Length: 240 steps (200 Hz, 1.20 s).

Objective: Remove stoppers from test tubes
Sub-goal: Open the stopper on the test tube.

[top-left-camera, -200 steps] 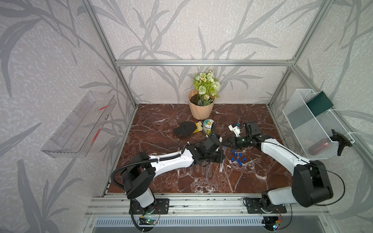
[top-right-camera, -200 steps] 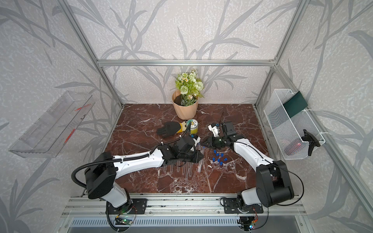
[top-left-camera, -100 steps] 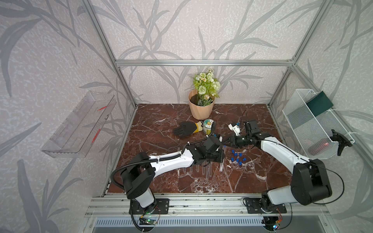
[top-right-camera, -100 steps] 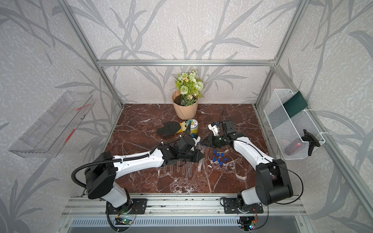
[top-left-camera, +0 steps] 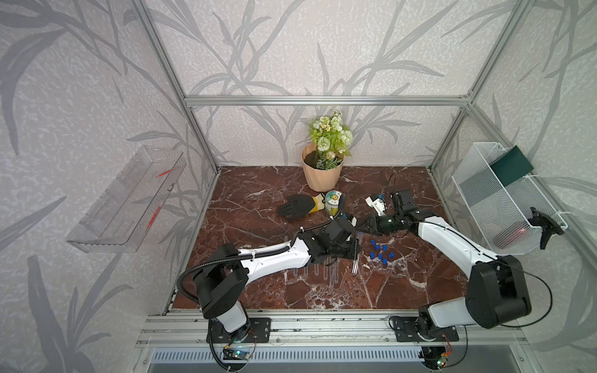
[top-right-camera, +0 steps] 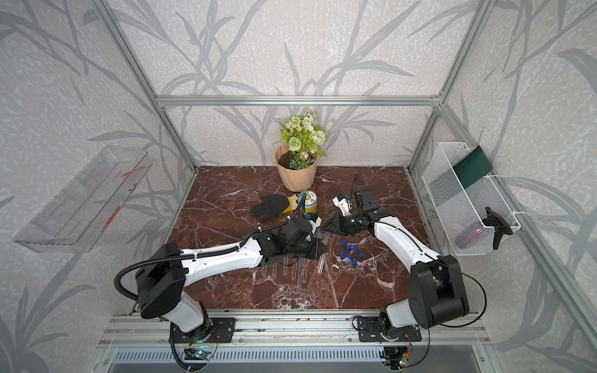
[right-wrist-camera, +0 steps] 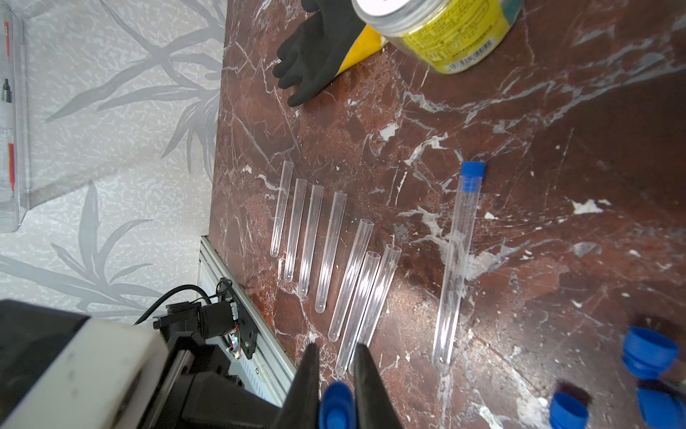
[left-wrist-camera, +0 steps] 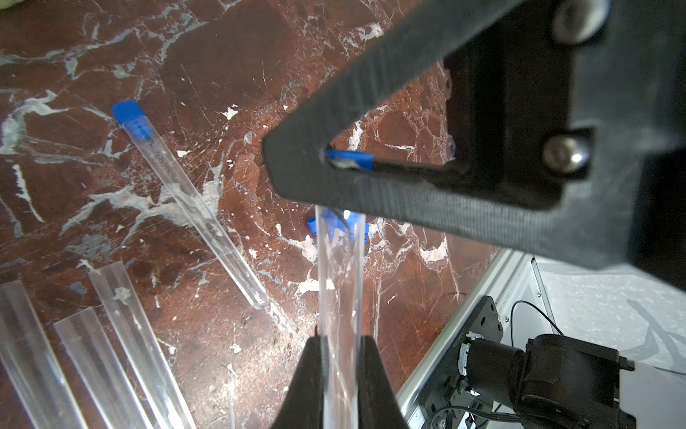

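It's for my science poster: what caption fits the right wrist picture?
Jaws pinch a blue stopper near seven open tubes and one stoppered tube.

Nine test tubes (right-wrist-camera: 330,252), nine stoppers (right-wrist-camera: 649,349), one glove (top-left-camera: 295,206), one jar (top-left-camera: 333,202), one flowerpot (top-left-camera: 323,176).

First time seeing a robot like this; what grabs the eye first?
Mid-table, the left gripper clamps a clear test tube while the right gripper pinches a blue stopper. Beside them, loose blue stoppers lie scattered on the red marble, with a flowerpot at the back.
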Motion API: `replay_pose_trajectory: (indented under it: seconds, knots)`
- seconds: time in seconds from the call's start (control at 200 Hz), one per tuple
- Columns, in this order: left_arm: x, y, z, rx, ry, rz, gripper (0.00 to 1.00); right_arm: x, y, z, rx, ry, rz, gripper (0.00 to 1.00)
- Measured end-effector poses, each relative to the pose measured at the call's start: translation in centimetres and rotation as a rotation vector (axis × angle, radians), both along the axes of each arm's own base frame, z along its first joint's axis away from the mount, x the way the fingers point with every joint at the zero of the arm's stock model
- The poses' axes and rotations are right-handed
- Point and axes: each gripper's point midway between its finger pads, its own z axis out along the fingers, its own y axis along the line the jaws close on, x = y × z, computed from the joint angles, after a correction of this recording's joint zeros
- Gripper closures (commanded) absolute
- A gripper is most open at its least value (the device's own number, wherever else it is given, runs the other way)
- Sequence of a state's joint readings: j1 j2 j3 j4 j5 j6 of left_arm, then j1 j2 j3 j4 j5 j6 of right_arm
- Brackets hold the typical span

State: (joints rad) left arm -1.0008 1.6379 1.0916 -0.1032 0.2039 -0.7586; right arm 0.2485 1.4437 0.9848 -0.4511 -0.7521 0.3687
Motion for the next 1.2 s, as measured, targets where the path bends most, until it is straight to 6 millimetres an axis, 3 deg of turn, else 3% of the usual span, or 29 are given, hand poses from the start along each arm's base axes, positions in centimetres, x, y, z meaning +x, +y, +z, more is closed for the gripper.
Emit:
replay_pose_trajectory:
  seconds: [0.675,0.875,1.2]
  knots:
    - [0.3,0.0,0.2,-0.003,-0.011,0.009,0.96,0.6,-0.3,0.3,0.027,0.013,-0.030,1.00]
    - [-1.6,1.6,-2.4,0.105,0.075,-0.012,0.96,3.4,-1.7,2.0,-0.002,-0.098,-0.088,1.00]
    - [-2.1,2.1,-3.0,0.138,0.098,-0.015,0.96,4.0,-2.2,1.9,-0.038,-0.133,-0.099,1.00]
